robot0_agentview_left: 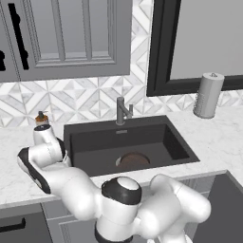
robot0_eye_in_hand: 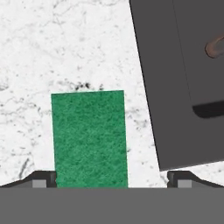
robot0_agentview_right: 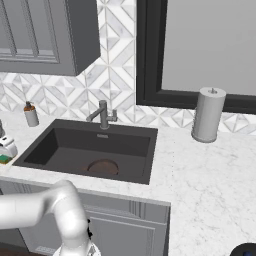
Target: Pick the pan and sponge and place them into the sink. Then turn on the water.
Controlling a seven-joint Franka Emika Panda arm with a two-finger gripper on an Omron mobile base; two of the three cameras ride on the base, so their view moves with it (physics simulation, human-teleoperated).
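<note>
The green-topped sponge (robot0_eye_in_hand: 89, 138) lies flat on the white marble counter just left of the sink (robot0_agentview_left: 90, 142). It also peeks out as a green sliver (robot0_agentview_right: 4, 159) at the left edge of the right base view. My gripper (robot0_eye_in_hand: 111, 179) hangs directly over the sponge, open, one dark fingertip (robot0_eye_in_hand: 43, 178) on each side of it and nothing held. The gripper (robot0_agentview_right: 6, 149) is low over the counter. The dark brown pan (robot0_agentview_left: 133, 160) rests on the bottom of the black basin, and its brown handle (robot0_eye_in_hand: 215, 46) shows in the hand view. No stream runs from the grey faucet (robot0_agentview_left: 122, 110).
A small soap dispenser (robot0_agentview_left: 42, 118) stands on the counter behind my hand, near the sink's back left corner. A paper towel roll (robot0_agentview_left: 209, 95) stands at the back right. Grey wall cabinets (robot0_agentview_left: 71, 38) hang above the counter.
</note>
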